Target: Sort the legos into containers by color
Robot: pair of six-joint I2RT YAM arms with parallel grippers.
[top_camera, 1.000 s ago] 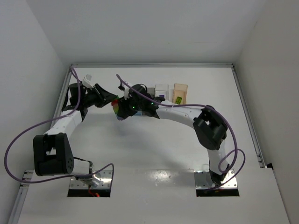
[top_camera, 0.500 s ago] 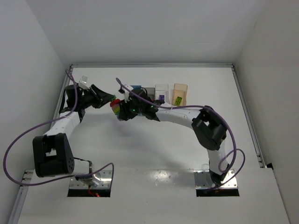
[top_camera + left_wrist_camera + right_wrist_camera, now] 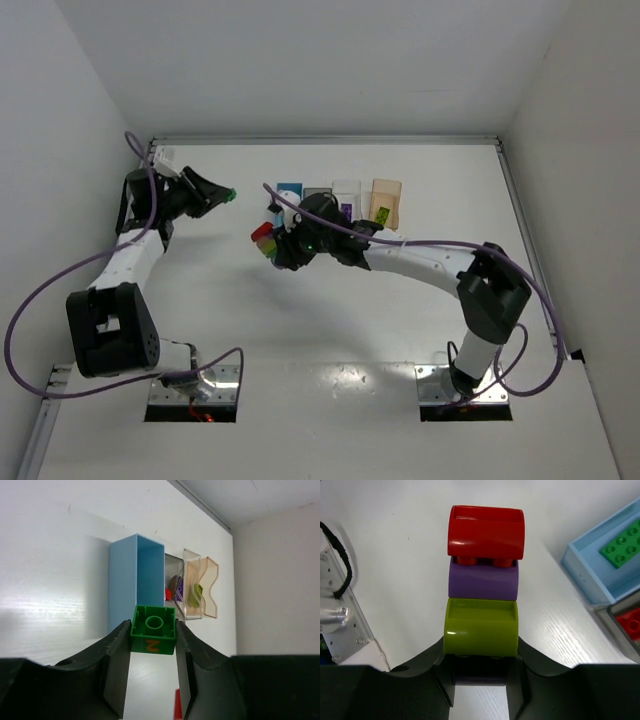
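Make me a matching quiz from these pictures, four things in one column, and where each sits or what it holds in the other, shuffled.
Column one:
1. single green brick
2. red, purple and lime stack
3. blue bin
4. pale orange bin

Column two:
A. holds a lime piece
B. gripped in the right gripper
C. holds a flat green piece
D. gripped in the left gripper

Pairs: 1-D, 2-B, 3-C, 4-A
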